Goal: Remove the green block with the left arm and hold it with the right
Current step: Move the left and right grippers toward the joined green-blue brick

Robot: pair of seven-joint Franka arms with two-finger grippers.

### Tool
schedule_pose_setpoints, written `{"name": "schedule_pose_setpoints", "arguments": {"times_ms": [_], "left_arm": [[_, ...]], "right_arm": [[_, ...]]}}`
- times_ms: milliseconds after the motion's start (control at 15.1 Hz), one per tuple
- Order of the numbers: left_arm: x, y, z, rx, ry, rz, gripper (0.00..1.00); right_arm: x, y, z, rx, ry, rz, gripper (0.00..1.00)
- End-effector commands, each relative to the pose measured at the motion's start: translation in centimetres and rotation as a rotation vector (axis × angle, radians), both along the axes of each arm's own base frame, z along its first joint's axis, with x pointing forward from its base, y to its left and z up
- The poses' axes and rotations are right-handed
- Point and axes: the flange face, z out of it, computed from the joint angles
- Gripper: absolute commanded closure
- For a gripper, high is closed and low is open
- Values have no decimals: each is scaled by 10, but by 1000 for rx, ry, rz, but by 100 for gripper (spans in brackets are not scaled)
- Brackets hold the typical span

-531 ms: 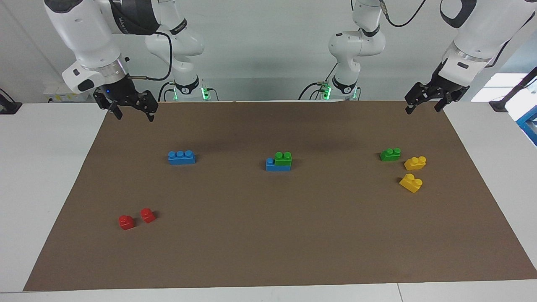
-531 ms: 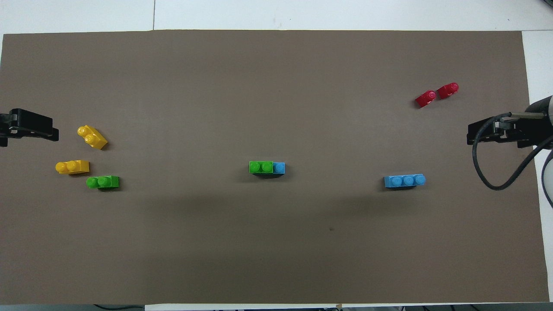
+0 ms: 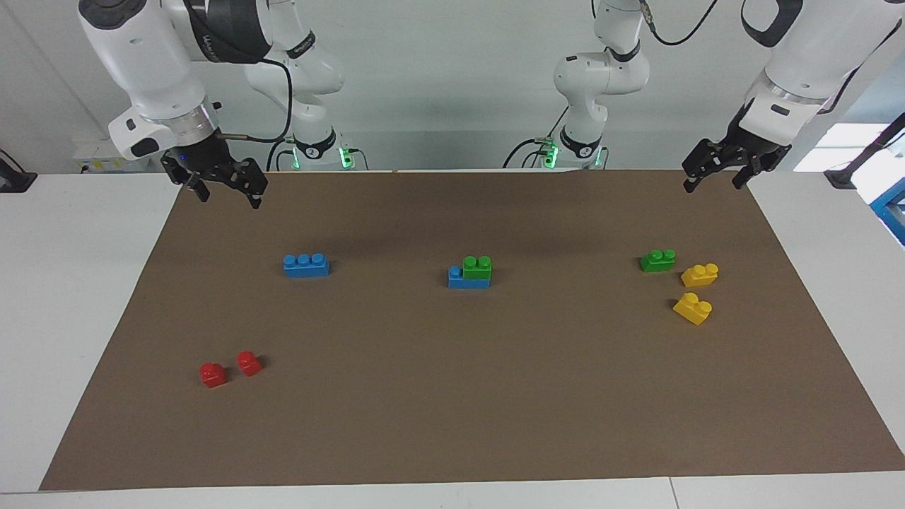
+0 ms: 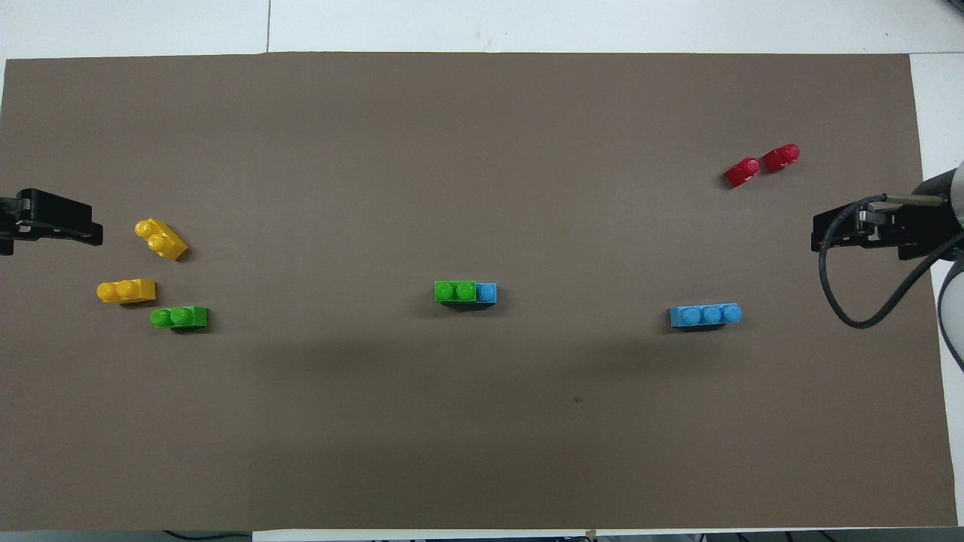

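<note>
Left claw (image 3: 713, 174) spread and empty above the brown tabletop (image 3: 452, 396) edge, right claw (image 3: 225, 189) likewise spread, small green two-stud plastic brick (image 3: 478, 266) stacked on blue plastic brick (image 3: 458, 278) mid-tabletop, well apart from both claws.

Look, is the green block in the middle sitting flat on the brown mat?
No, that green block sits on top of a blue brick.
</note>
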Motion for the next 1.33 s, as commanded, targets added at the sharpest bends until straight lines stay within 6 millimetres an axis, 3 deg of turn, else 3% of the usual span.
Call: {"name": "schedule_pose_setpoints", "arguments": {"times_ms": [0,398,597,796,1062,1261], "left_arm": [[5,-3,1,-14,-15,-10,0],[0,-4,-6,-12,3,12,0],[-5,-11,-13,-7,22,179,0],[-10,-38,-21,-1,23,362,0],[-21,-79,-27,6,22,629,0],[-32,-111,-40,0,10,830,0]], "right_arm": [[-7,7,-10,34,1,-153,0],[-11,37,-51,205,115,-716,0],[-10,66,-78,269,185,-935,0],[-8,99,-102,323,271,-1132,0],[-18,133,-156,371,306,-1201,0],[-14,161,-181,395,338,-1231,0]]}}
